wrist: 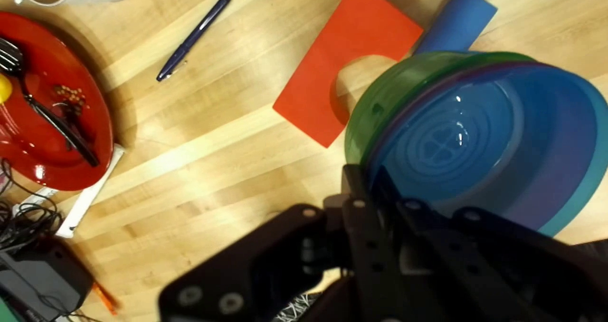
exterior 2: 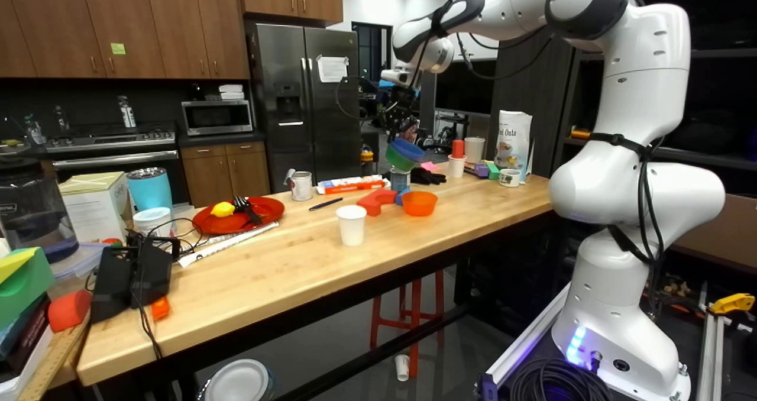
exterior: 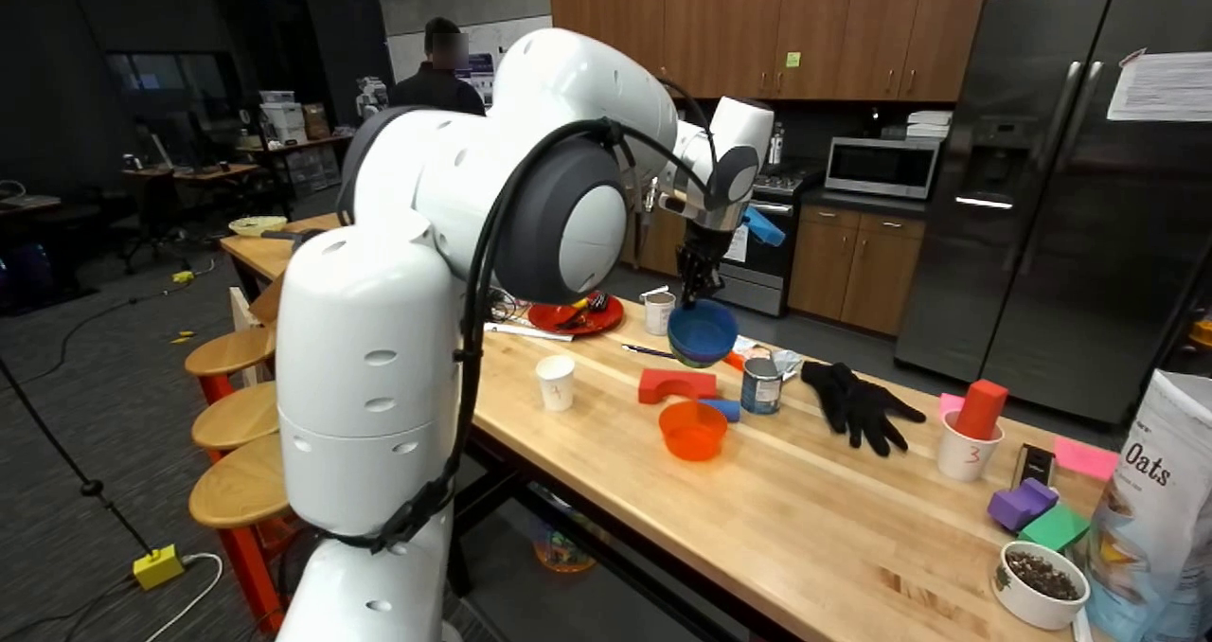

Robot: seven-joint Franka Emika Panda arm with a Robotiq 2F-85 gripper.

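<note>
My gripper (wrist: 366,177) is shut on the rim of a stack of nested bowls. The blue bowl (wrist: 441,141) lies inside the green bowl (wrist: 396,96). In both exterior views the blue bowl (exterior: 703,329) (exterior 2: 407,149) hangs tilted above the table under the gripper (exterior: 696,294) (exterior 2: 395,133). A red arch block (wrist: 327,61) (exterior: 674,384) and a blue block (wrist: 458,20) lie on the table near the bowls. An orange bowl (exterior: 693,431) (exterior 2: 420,203) stands beside these blocks. A grey can (exterior: 760,386) stands close to the held bowls.
A white paper cup (exterior: 556,383) (exterior 2: 352,225) stands near the table's edge. A red plate (exterior 2: 269,209) holds a fork and a yellow item. A pen (wrist: 194,38), a white can (exterior 2: 301,186), black gloves (exterior: 857,403), a cup with a red block (exterior: 968,448) and an oats bag (exterior: 1150,509) are around.
</note>
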